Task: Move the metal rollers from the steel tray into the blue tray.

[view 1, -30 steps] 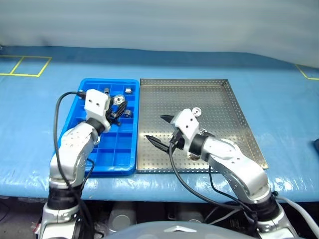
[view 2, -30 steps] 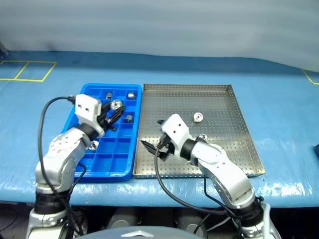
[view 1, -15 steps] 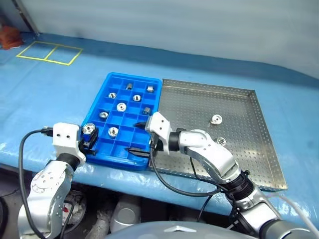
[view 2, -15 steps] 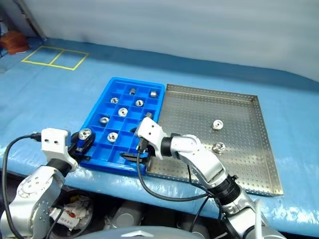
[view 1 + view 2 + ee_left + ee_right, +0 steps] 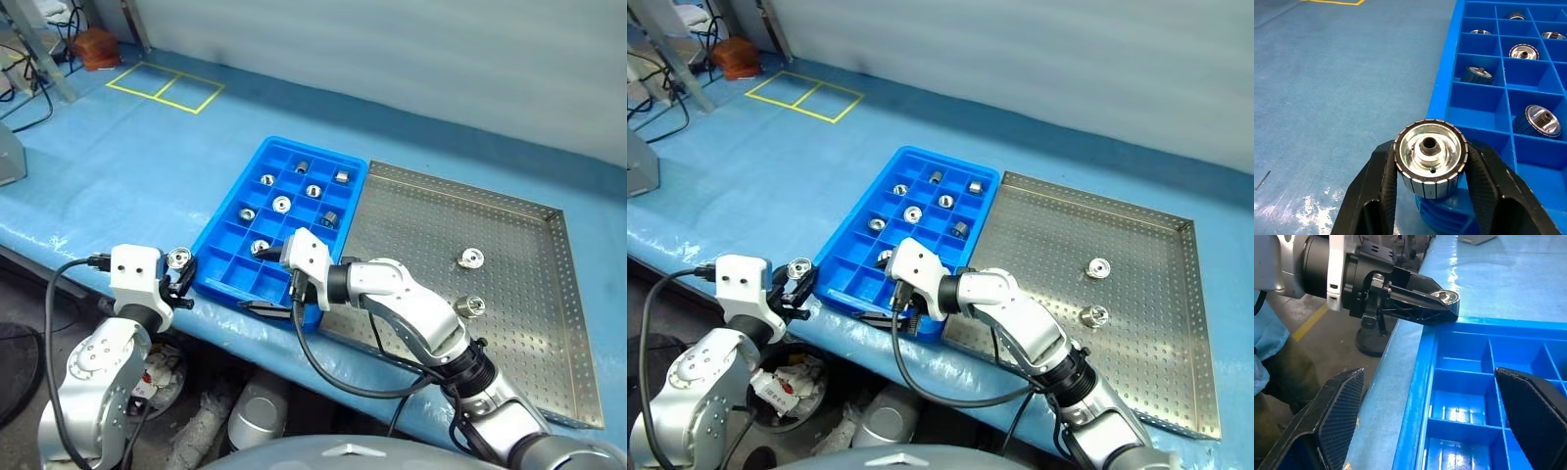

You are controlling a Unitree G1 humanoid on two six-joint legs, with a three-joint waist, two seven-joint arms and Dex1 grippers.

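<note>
1. The left hand [image 5: 1430, 196] is clamped on one roller [image 5: 1430, 157], its bored face toward the wrist camera, just off the blue tray's [image 5: 220, 257] near left corner, over the desk's [image 5: 108, 186] front edge.
2. The right hand [image 5: 269, 294] is spread wide and holds nothing, at the blue tray's near rim, fingers pointing toward the left hand.
3. Eight rollers lie in the blue tray's compartments, one each.
4. Two rollers [image 5: 471, 258] are in the steel tray [image 5: 549, 392], toward its right edge, well apart from both hands.
</note>
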